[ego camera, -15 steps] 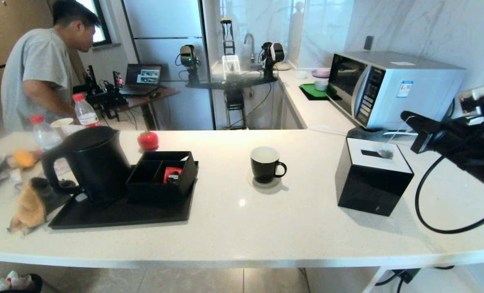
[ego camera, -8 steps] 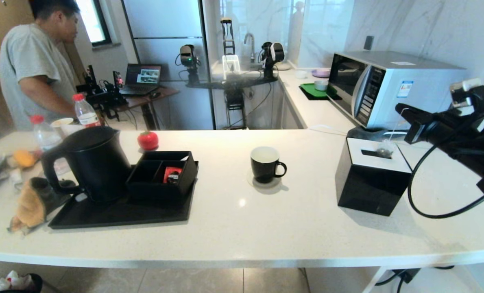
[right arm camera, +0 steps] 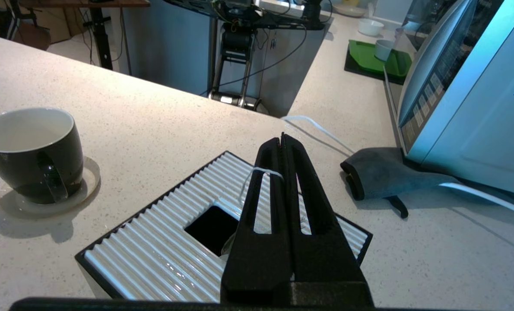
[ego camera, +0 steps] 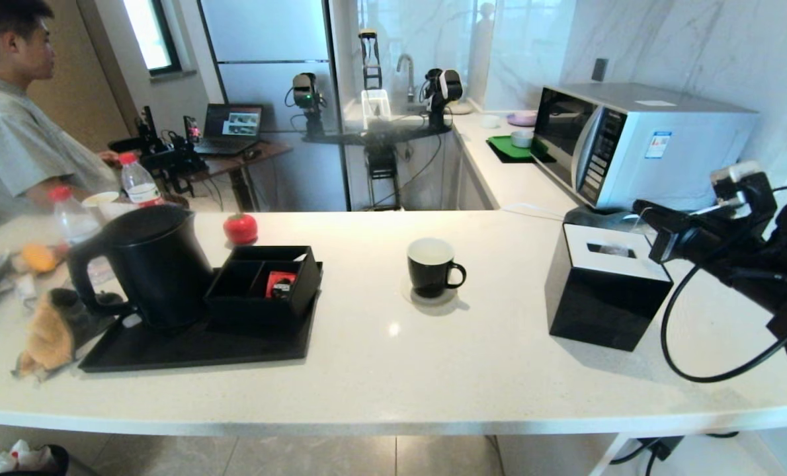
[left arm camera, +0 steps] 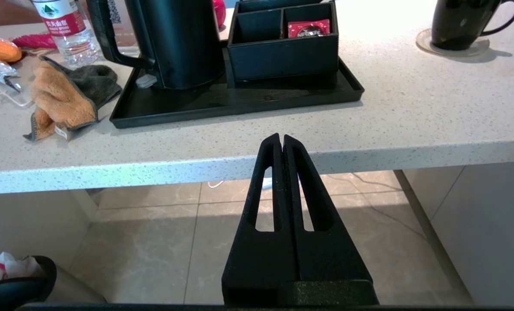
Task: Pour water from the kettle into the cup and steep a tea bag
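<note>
The black kettle (ego camera: pixel 152 264) stands on a black tray (ego camera: pixel 195 347) at the left of the counter. The black cup (ego camera: pixel 431 266) with its white inside sits on a coaster mid-counter, also seen in the right wrist view (right arm camera: pixel 28 155). My right gripper (ego camera: pixel 639 210) hovers just over the black box, shut on the tea bag's white string (right arm camera: pixel 257 170). The greyish tea bag (ego camera: pixel 610 250) hangs in the box's top slot, its pouch (right arm camera: pixel 227 250) mostly hidden behind my fingers. My left gripper (left arm camera: pixel 281 139) is shut and empty, parked below the counter's front edge.
The black box with a ribbed white top (ego camera: pixel 605 297) stands right of the cup. A microwave (ego camera: pixel 638 142) and a grey cloth (right arm camera: pixel 391 172) lie behind it. An organizer with a red packet (ego camera: pixel 280 283) shares the tray. Bottles, an orange cloth (ego camera: pixel 49 334) and a person are at far left.
My right gripper has dropped lower and a little left, and the tea bag has sunk from above the box into its slot. The person has moved left.
</note>
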You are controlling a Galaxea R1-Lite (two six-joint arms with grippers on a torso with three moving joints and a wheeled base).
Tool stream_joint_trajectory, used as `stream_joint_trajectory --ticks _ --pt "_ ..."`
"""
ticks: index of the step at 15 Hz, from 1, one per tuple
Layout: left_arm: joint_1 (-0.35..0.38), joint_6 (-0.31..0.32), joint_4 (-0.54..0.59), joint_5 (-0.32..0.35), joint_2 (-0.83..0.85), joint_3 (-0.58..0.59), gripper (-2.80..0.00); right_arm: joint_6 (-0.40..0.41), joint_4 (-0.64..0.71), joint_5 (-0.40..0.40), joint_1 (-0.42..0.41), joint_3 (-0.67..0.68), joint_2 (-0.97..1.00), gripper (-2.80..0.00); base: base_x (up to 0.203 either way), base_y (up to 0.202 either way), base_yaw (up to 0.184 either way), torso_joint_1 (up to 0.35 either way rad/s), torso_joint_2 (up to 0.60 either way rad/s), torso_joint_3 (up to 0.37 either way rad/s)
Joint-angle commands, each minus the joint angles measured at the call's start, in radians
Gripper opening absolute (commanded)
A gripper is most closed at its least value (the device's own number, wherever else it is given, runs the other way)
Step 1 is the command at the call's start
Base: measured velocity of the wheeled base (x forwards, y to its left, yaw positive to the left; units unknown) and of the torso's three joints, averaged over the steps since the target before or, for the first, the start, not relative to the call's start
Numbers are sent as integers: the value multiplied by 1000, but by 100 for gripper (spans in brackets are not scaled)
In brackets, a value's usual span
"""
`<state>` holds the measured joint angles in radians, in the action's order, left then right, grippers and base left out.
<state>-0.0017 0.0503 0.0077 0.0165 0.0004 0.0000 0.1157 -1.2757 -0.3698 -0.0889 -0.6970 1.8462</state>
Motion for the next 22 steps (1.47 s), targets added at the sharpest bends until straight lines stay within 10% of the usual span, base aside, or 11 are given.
stream_joint_trajectory --ticks 1,22 --pt "0 0 0 0 0 0 -280 1 -8 -3 0 1 25 -280 0 0 0 0 0 0" --pt "0 0 0 0 0 0 -280 118 38 1 -102 -47 77 -280 0 0 0 0 0 0"
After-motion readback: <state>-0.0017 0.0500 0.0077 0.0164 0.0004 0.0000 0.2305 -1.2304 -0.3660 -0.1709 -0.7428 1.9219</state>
